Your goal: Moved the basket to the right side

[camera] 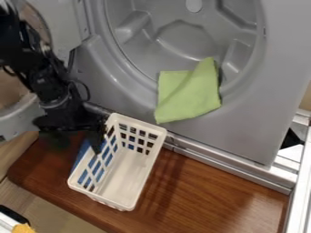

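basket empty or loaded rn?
Empty. Looking down through the open top of the basket, its bare white floor shows; the blue thing seen through the side slots is outside the wall.

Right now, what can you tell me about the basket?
The basket is white, plastic-looking and oblong, with rows of squarish holes in its walls. It stands upright, slantwise, on the brown wooden board, its far end by the grey machine. The tool is by one long wall; I can't tell whether they touch.

You had smooth white plastic, the basket (pixel 126 192); glossy brown wood, the bench (pixel 209 192); matt green cloth (pixel 187 98).
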Tool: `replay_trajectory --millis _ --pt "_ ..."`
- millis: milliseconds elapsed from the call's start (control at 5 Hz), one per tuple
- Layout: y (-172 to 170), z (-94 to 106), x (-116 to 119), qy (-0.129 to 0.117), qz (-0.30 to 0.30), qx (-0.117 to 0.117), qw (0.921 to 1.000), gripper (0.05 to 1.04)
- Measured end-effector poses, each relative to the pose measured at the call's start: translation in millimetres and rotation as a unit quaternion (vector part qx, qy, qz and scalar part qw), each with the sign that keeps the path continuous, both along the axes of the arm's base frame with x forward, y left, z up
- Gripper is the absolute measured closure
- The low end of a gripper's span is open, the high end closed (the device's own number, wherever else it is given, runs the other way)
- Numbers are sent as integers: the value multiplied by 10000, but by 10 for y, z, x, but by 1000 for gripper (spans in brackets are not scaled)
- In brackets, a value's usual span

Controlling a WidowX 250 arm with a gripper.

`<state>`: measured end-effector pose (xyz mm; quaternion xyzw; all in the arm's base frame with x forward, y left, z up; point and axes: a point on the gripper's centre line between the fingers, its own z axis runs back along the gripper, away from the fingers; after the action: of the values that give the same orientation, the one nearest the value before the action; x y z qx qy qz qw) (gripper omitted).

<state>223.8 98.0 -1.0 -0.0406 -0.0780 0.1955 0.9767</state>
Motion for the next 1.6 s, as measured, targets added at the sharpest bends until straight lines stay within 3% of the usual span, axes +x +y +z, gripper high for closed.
replay_trajectory --millis 200,400,800,1000,1400,1600 --pt "-16 -153 -2 150 4 -14 9999 124" --pt "3 -196 49 122 47 -30 9999 276" --pt "5 -169 115 -21 -14 -156 9999 870" --pt "-2 -190 107 28 -67 -131 9999 1001" --pt "-75 -178 103 83 -127 -249 9996 1031" --pt "-167 38 153 -241 -346 -444 9981 1031"
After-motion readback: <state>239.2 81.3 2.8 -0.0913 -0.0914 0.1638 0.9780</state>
